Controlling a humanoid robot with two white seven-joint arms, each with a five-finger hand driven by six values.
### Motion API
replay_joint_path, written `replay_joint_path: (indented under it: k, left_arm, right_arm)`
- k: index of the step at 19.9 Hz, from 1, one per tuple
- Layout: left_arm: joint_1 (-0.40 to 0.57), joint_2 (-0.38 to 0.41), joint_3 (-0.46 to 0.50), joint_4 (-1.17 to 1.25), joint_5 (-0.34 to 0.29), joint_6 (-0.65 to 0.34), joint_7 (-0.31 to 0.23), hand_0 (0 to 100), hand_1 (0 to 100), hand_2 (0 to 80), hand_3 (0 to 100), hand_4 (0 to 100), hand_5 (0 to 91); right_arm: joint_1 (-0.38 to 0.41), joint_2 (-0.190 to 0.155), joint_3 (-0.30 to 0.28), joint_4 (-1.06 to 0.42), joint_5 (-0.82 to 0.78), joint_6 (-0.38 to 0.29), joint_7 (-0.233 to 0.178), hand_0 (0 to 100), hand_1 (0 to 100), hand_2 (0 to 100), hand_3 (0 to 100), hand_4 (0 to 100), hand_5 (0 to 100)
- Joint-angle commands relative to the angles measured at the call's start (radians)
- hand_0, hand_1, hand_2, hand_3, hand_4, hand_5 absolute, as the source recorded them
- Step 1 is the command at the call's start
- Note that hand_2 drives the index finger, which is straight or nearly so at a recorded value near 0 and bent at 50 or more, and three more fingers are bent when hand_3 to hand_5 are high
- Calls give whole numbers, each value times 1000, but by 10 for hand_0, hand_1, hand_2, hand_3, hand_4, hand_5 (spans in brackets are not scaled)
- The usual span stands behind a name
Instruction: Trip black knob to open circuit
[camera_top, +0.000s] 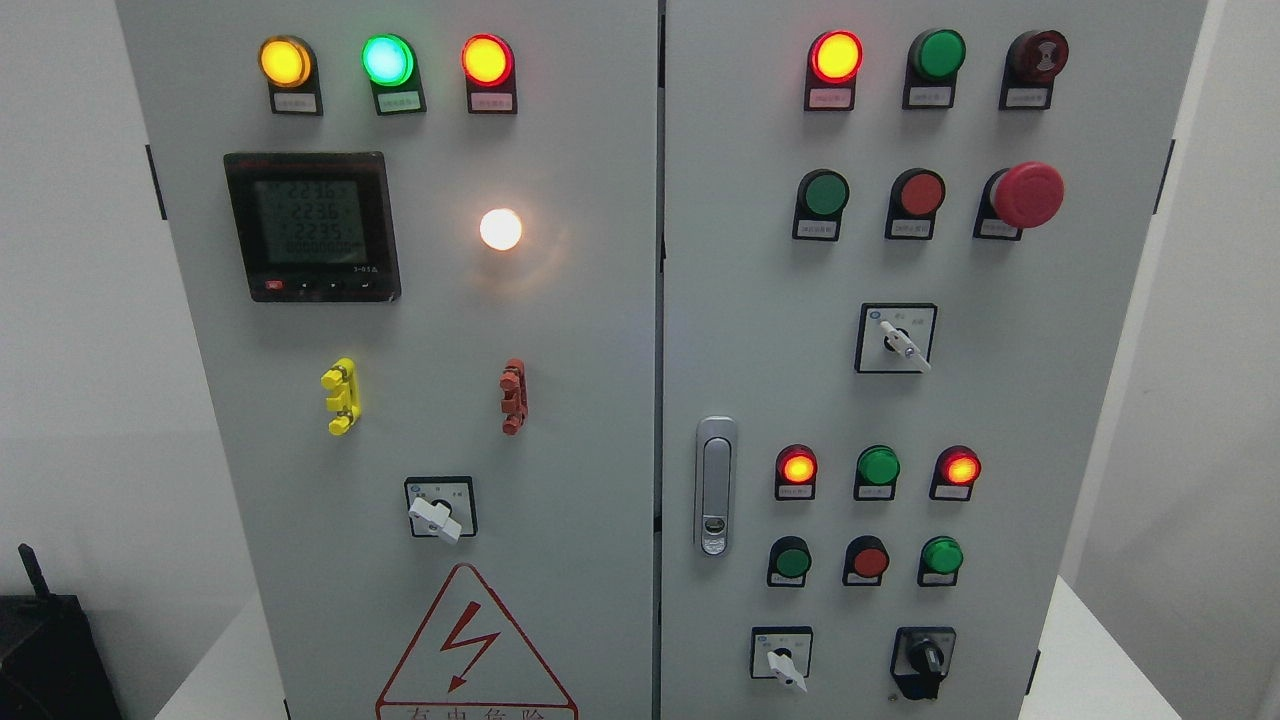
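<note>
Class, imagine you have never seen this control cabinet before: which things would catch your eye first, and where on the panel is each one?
Most likely the lit lamps: the yellow, green and red row along the left door's top and the glowing white lamp below it. Next, the big red mushroom button at the right door's upper right. The small black knob, low on the right door, is easy to overlook; no robot hand shows.
</note>
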Motion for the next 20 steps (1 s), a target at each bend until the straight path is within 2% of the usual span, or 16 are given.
replay_joint_path:
  k: [1, 3, 5, 8, 9, 11, 12, 14, 17, 20]
  left_arm:
    - [0, 0, -1, -16, 0, 0, 1, 120, 389, 0, 0, 0, 0]
    - [0, 0, 1, -16, 0, 0, 1, 120, 389, 0, 0, 0, 0]
    - [0, 0, 1, -16, 0, 0, 1, 120, 389, 0, 0, 0, 0]
    - [0, 0, -1, -16, 0, 0, 1, 120, 389, 0, 0, 0, 0]
    - [0, 0, -1, -16, 0, 0, 1, 120, 389, 0, 0, 0, 0]
    - [0, 0, -1, -16, 2, 0, 1, 120, 389, 0, 0, 0, 0]
    - [0, 0, 1, -16, 2, 0, 1, 120, 389, 0, 0, 0, 0]
    - [0, 0, -1, -16, 0, 0, 1, 120, 389, 0, 0, 0, 0]
    - [0, 0, -1, -16, 0, 0, 1, 120, 389, 0, 0, 0, 0]
    - [0, 0, 1, -16, 0, 0, 1, 120, 389, 0, 0, 0, 0]
  right_arm:
    - [44, 0, -2, -196, -2, -118, -41, 0, 79, 0, 34, 5, 0]
    - [64, -2, 0, -287, -2, -149, -66, 0, 68, 0, 56, 22, 0]
    - [83, -7, 0, -382, -2, -165, -67, 0, 54, 0, 76, 38, 0]
    - [122, -11, 6, -528, 1, -227, -67, 0, 38, 0, 100, 56, 7]
    - [139, -17, 26, -577, 4, -241, -69, 0, 34, 0, 107, 62, 14]
    - [166, -51, 73, -680, 6, -248, -72, 0, 30, 0, 112, 67, 27]
    - [180, -59, 78, -733, 6, -250, -85, 0, 27, 0, 112, 67, 30]
    - [203, -59, 83, -825, 6, -273, -107, 0, 19, 0, 112, 66, 31]
    - [225, -60, 83, -939, 6, -316, -107, 0, 9, 0, 122, 77, 56]
    - [231, -71, 80, -1023, 6, -324, -109, 0, 0, 0, 139, 94, 74]
